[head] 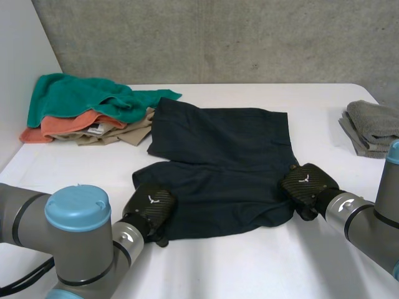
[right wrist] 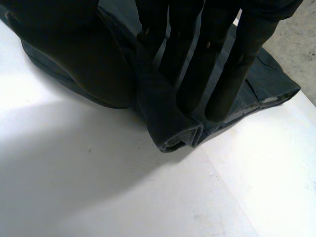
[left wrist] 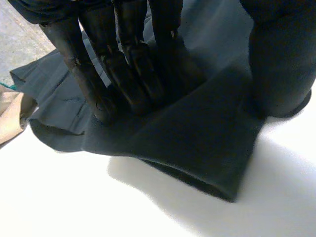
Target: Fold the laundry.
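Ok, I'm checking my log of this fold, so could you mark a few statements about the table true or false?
1. The left hand and right hand each sit at a near corner of the shorts. True.
2. The shorts are white. False: they are dark; the table is white.
3. A grey towel lies at the table's far right. True.
4. The teal cloth lies under the orange cloth. False: it lies on top.
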You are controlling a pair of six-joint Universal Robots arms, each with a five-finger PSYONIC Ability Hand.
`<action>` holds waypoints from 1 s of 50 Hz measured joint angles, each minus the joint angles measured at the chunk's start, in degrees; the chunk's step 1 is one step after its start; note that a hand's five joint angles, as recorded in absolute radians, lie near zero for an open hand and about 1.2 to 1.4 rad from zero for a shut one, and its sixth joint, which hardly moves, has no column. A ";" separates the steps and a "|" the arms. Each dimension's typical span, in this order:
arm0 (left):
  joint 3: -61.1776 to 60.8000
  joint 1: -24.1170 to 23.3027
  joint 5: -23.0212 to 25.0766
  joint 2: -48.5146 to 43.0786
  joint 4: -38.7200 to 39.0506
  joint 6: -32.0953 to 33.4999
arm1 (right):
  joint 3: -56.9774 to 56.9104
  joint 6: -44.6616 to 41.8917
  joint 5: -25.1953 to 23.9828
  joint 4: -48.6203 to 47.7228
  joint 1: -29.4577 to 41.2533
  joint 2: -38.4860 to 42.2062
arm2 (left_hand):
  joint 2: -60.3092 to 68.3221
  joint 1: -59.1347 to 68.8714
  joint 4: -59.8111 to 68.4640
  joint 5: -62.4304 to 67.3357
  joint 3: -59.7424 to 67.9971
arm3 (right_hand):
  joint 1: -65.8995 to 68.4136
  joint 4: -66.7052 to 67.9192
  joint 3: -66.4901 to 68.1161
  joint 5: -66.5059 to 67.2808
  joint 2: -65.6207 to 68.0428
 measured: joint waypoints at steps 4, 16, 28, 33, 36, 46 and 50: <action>0.23 0.83 -0.39 -0.04 0.13 1.88 | 0.08 -0.03 0.08 0.04 -0.05 -0.19 | 5.02 4.33 5.29 0.00 5.40 | 0.00 0.00 0.00 0.00 0.00; -1.09 1.43 -2.22 6.51 -0.40 3.07 | 0.79 -0.91 0.65 2.08 -0.03 -4.76 | -0.51 -1.24 -0.33 3.37 0.82 | 0.00 0.01 0.00 0.00 0.00; -0.67 1.87 -1.49 5.27 -0.41 3.14 | 1.15 -0.83 0.13 2.89 0.55 -5.74 | -28.17 -28.13 -28.29 -7.62 -26.51 | 0.00 0.02 0.00 0.00 0.00; 0.15 2.38 -1.42 2.55 -0.46 3.14 | 1.10 -0.93 0.06 2.81 0.44 -4.67 | -25.50 -24.41 -25.51 -4.59 -24.02 | 0.00 0.02 0.00 0.00 0.00; 0.32 2.59 -1.43 1.94 -0.45 3.13 | 1.00 -0.96 0.05 2.76 0.22 -4.28 | -23.86 -22.18 -23.58 -2.79 -22.39 | 0.00 0.03 0.00 0.00 0.00; -2.16 2.20 -2.31 9.80 -1.53 3.14 | 1.24 -1.68 1.16 4.79 0.00 -6.78 | 4.92 2.78 5.29 23.45 6.18 | 0.00 0.03 0.01 0.00 0.00; -4.53 1.58 -2.31 16.82 -5.06 3.11 | 1.77 -3.85 1.37 9.59 -0.01 -10.94 | 4.94 2.78 5.29 23.45 6.18 | 0.00 0.03 0.01 0.00 0.00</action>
